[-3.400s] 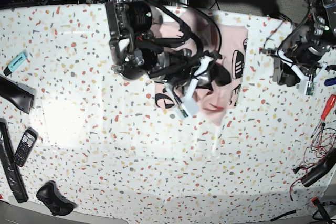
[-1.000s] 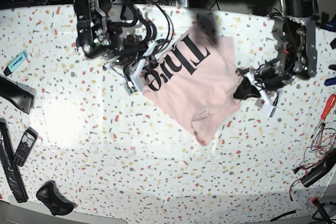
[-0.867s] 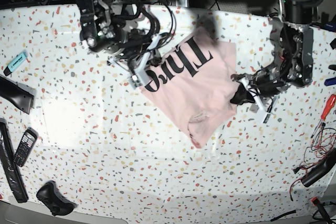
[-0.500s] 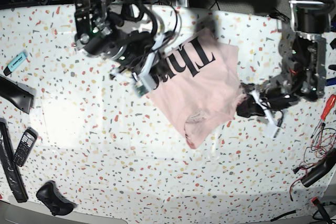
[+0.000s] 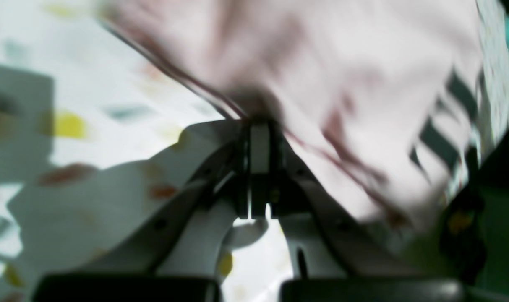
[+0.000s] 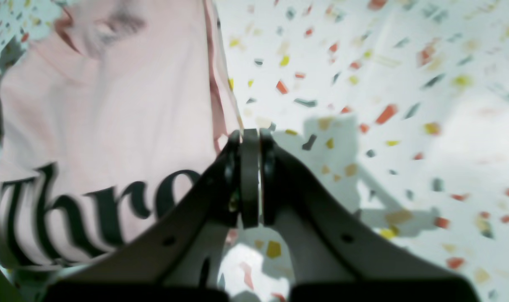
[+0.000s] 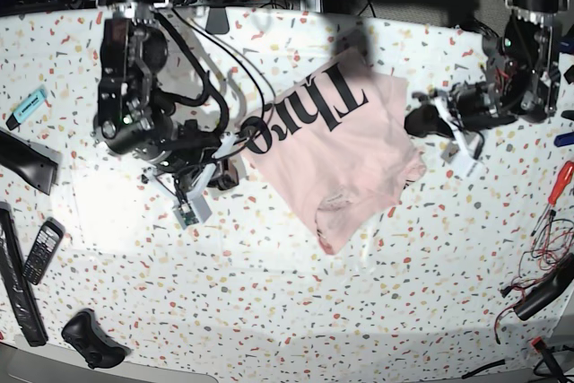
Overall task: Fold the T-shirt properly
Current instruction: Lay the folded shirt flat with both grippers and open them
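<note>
Toward the far middle of the speckled table (image 7: 296, 311) lies the T-shirt (image 7: 345, 163), lettering up, bunched and skewed. My right gripper (image 6: 250, 138) is closed empty beside its left edge; my left gripper (image 5: 258, 130) is closed at the right edge, though blur hides whether cloth is pinched. I judge I'm at the spreading step: next I need firm holds on two corners to flatten it.

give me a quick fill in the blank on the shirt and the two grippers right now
1. The T-shirt is pale ____.
2. The lettering on it is ____.
3. The right gripper has its fingers ____ at the shirt's edge.
4. The shirt lies on a speckled ____.

Missing words: pink; black; shut; table
</note>
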Robot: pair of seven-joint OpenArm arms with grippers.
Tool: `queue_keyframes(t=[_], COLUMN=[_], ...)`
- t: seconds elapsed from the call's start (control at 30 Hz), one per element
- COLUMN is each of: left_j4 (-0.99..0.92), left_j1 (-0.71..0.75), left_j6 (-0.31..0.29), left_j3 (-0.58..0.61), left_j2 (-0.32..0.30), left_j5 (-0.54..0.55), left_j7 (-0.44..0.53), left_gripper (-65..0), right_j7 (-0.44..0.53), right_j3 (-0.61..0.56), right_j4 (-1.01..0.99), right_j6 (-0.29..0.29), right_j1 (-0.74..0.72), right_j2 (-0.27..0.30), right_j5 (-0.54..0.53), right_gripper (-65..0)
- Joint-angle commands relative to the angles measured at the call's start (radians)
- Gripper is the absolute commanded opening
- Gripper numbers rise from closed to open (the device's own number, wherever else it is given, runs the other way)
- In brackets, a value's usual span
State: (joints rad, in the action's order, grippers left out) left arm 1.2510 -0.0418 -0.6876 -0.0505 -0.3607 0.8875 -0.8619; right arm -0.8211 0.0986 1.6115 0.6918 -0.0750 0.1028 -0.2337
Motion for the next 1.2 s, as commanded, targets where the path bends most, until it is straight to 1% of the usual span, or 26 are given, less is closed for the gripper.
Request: queue_keyframes(t=[0.0, 0.1, 0.2, 0.27, 0.3, 0.33, 0.4, 0.43, 0.5, 0.77, 0.93, 1.03, 1.1, 1.13, 1.17], left_j4=[0.035, 0.071, 0.074, 0.073, 0.073, 0.073, 0.073, 0.073, 0.073, 0.073, 0.073, 0.089, 0.134, 0.164, 0.198], left_j1=[0.000, 0.046, 0.066, 0.067, 0.067, 0.067, 0.064, 0.061, 0.052, 0.005, 0.000, 0.009, 0.030, 0.044, 0.060], left_j6=[-0.009, -0.009, -0.009, -0.008, -0.008, 0.002, 0.046, 0.058, 0.060, 0.059, 0.059, 0.059, 0.060, 0.061, 0.076], left_j3=[-0.008, -0.008, -0.008, -0.008, -0.008, -0.008, -0.008, -0.008, -0.008, -0.008, -0.008, -0.009, -0.012, -0.023, -0.039], left_j2=[-0.014, -0.010, 0.018, 0.051, 0.068, 0.084, 0.110, 0.119, 0.131, 0.133, 0.128, 0.110, 0.092, 0.086, 0.080], left_j5=[0.016, 0.004, -0.016, -0.085, -0.134, -0.185, -0.262, -0.291, -0.321, -0.322, -0.322, -0.322, -0.322, -0.323, -0.322], left_j7=[0.025, 0.030, 0.064, 0.101, 0.135, 0.170, 0.222, 0.232, 0.233, 0.239, 0.243, 0.243, 0.242, 0.233, 0.220], left_gripper=[-65.0, -65.0, -65.0, -65.0, -65.0, -65.0, -65.0, -65.0, -65.0, -65.0, -65.0, -65.0, -65.0, -65.0, -65.0], right_j7=[0.022, 0.021, 0.021, 0.021, 0.022, 0.022, 0.021, 0.021, 0.021, 0.021, 0.019, 0.011, -0.003, -0.016, -0.030], right_j3=[-0.003, -0.027, -0.074, -0.108, -0.126, -0.145, -0.183, -0.199, -0.219, -0.225, -0.219, -0.182, -0.141, -0.117, -0.089], right_j4=[-0.019, -0.114, -0.145, -0.145, -0.145, -0.145, -0.145, -0.143, -0.127, 0.110, 0.176, 0.195, 0.217, 0.230, 0.243], right_j6=[0.006, 0.006, 0.006, 0.006, 0.006, 0.006, 0.006, 0.006, 0.006, 0.006, 0.006, 0.006, 0.006, 0.006, 0.006], right_j1=[-0.040, -0.077, -0.069, -0.051, -0.043, -0.033, -0.010, 0.004, 0.036, 0.203, 0.245, 0.245, 0.245, 0.246, 0.250], right_j2=[0.006, 0.005, 0.005, 0.005, 0.005, 0.005, 0.005, 0.005, 0.005, 0.005, 0.006, 0.005, 0.005, 0.005, 0.005], right_j5=[-0.009, -0.010, -0.008, -0.009, -0.010, -0.012, -0.009, -0.008, -0.009, -0.009, -0.008, -0.010, -0.012, -0.023, -0.048], right_gripper=[-65.0, -65.0, -65.0, -65.0, -65.0, -65.0, -65.0, -65.0, -65.0, -65.0, -65.0, -65.0, -65.0, -65.0, -65.0])
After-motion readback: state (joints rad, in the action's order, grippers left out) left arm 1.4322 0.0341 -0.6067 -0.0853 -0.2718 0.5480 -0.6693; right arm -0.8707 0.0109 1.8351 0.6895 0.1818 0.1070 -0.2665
